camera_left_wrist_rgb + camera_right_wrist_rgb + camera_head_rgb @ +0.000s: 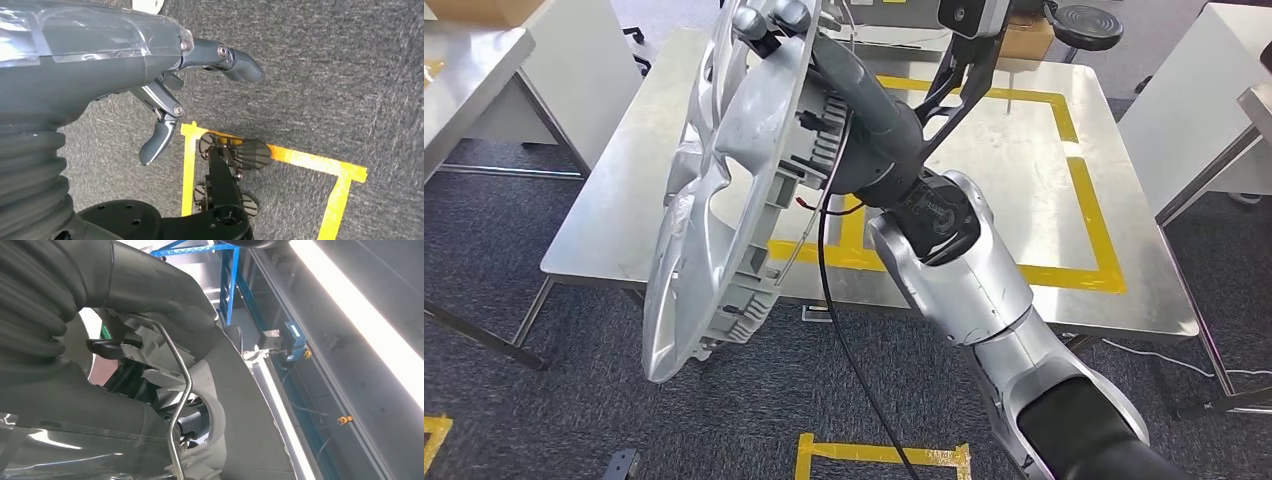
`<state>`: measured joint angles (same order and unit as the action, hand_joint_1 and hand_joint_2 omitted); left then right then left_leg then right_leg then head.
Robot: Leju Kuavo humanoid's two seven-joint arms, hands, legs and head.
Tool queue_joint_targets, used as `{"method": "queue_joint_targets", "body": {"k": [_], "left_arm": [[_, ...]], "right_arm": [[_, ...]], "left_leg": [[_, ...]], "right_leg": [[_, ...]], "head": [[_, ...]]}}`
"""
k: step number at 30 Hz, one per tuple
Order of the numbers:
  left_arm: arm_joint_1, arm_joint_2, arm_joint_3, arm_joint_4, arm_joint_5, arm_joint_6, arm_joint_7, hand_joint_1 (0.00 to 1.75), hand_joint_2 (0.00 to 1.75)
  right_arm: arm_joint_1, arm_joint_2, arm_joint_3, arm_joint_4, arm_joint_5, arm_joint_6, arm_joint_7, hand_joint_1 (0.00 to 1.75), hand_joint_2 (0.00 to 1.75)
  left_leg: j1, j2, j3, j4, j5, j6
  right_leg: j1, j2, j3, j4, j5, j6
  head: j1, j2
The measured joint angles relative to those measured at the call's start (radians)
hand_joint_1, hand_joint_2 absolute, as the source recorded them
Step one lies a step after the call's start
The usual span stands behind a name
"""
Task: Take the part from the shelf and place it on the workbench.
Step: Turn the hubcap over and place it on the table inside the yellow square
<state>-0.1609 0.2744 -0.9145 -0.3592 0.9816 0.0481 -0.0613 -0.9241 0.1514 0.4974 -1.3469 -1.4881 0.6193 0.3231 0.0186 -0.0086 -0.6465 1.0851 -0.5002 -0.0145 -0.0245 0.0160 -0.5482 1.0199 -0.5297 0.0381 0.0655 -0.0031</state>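
The part is a large silver wheel cover [724,190], held up on edge and tilted, in front of the steel workbench [644,180] with its yellow tape rectangle [1089,210]. My right hand [769,22] grips the cover's upper rim, with the arm rising from the lower right. In the right wrist view the hand [150,285] wraps the ribbed back of the cover [235,390] by its wire ring [182,390]. My left hand [165,95] hangs over the grey carpet, fingers apart, holding nothing.
A steel table [464,70] stands at the left and a white cabinet [1204,90] at the right. A cardboard box [1029,40] and a black round pad [1084,25] lie beyond the workbench. Yellow tape [879,455] marks the carpet near me.
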Motion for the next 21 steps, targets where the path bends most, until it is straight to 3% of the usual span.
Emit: {"method": "queue_joint_targets", "body": {"k": [3,4,6,7,8,9,11,13,15,18,19,21], "left_arm": [[-0.001,0.002,0.001,0.0,0.0,-0.003,-0.002,0.0,1.75],[-0.001,0.002,0.001,0.0,0.0,-0.003,-0.002,0.0,1.75],[0.0,0.002,0.002,0.0,0.0,-0.003,-0.002,0.0,1.75],[0.0,0.002,0.002,0.0,0.0,-0.002,-0.001,0.0,1.75],[0.0,0.002,0.002,0.0,0.0,-0.002,-0.001,0.0,1.75],[0.0,0.002,0.002,0.0,0.0,-0.001,-0.001,0.0,1.75],[0.001,0.001,0.002,-0.002,0.0,0.001,0.0,0.0,1.75],[-0.001,-0.001,0.002,-0.004,0.0,0.0,0.0,0.0,1.75],[-0.002,-0.003,0.002,-0.006,-0.001,-0.002,0.0,0.0,1.75],[-0.002,-0.002,0.002,-0.009,-0.001,-0.002,0.0,0.0,1.75],[-0.003,0.0,0.002,-0.01,-0.002,-0.002,0.0,0.0,1.75],[-0.002,0.003,0.002,-0.01,-0.002,0.0,0.0,0.0,1.75]], "right_arm": [[-0.002,0.002,0.0,-0.001,0.0,0.0,0.0,1.75,1.75],[-0.003,0.003,0.0,-0.001,0.0,-0.001,0.0,1.75,1.75],[-0.001,0.001,0.0,0.0,0.0,-0.001,0.0,1.75,1.75],[0.002,0.0,0.0,0.0,0.0,-0.001,0.0,1.75,1.75],[0.005,-0.001,0.0,0.0,0.0,-0.001,0.0,1.75,1.75],[0.007,-0.002,0.0,0.0,0.0,-0.001,0.0,1.75,1.75],[0.008,-0.002,0.0,-0.001,0.0,-0.001,0.0,1.75,1.75],[0.006,-0.002,0.0,-0.001,0.0,0.0,0.0,1.75,1.75],[0.003,-0.002,0.0,-0.001,0.0,0.001,0.0,1.75,1.75],[0.002,0.0,-0.001,-0.005,0.0,0.002,0.0,1.75,1.75],[0.001,0.002,-0.001,-0.006,0.0,0.002,0.0,1.75,1.75],[0.001,0.003,0.0,-0.007,0.0,0.002,0.0,1.75,1.75]], "left_leg": [[0.004,0.003,0.012,-0.015,0.002,0.013],[0.005,0.005,0.017,-0.019,0.002,0.017],[0.001,0.008,0.023,-0.021,-0.002,0.023],[-0.002,0.009,0.026,-0.021,-0.004,0.024],[-0.005,0.009,0.03,-0.02,-0.008,0.025],[-0.007,0.008,0.036,-0.02,-0.012,0.025],[-0.011,0.008,0.052,-0.022,-0.023,0.023],[-0.01,0.008,0.059,-0.024,-0.029,0.014],[-0.004,0.009,0.059,-0.031,-0.028,0.002],[-0.005,0.009,0.057,-0.032,-0.035,-0.015],[-0.004,0.008,0.043,-0.005,-0.047,-0.021],[0.003,0.006,-0.021,0.099,-0.082,-0.034]], "right_leg": [[-0.001,-0.003,-0.011,0.028,-0.02,0.009],[-0.001,-0.005,-0.033,0.072,-0.04,0.008],[0.0,-0.008,-0.106,0.201,-0.087,0.003],[0.001,-0.008,-0.14,0.253,-0.096,-0.001],[0.002,-0.008,-0.162,0.277,-0.087,-0.006],[0.005,-0.009,-0.166,0.263,-0.057,-0.013],[0.016,-0.009,-0.134,0.159,0.028,-0.037],[0.029,-0.01,-0.101,0.073,0.074,-0.062],[0.039,-0.011,-0.09,0.044,0.074,-0.074],[0.032,-0.014,-0.054,-0.016,0.072,-0.075],[0.027,-0.016,-0.039,-0.035,0.072,-0.074],[0.022,-0.017,-0.022,-0.046,0.068,-0.071]], "head": [[0.0,0.0],[0.004,0.0],[0.012,0.0],[0.014,0.0],[0.016,0.0],[0.018,0.0],[0.021,0.0],[0.015,0.0],[0.013,0.0],[0.015,0.0],[0.01,0.0],[-0.006,0.0]]}}
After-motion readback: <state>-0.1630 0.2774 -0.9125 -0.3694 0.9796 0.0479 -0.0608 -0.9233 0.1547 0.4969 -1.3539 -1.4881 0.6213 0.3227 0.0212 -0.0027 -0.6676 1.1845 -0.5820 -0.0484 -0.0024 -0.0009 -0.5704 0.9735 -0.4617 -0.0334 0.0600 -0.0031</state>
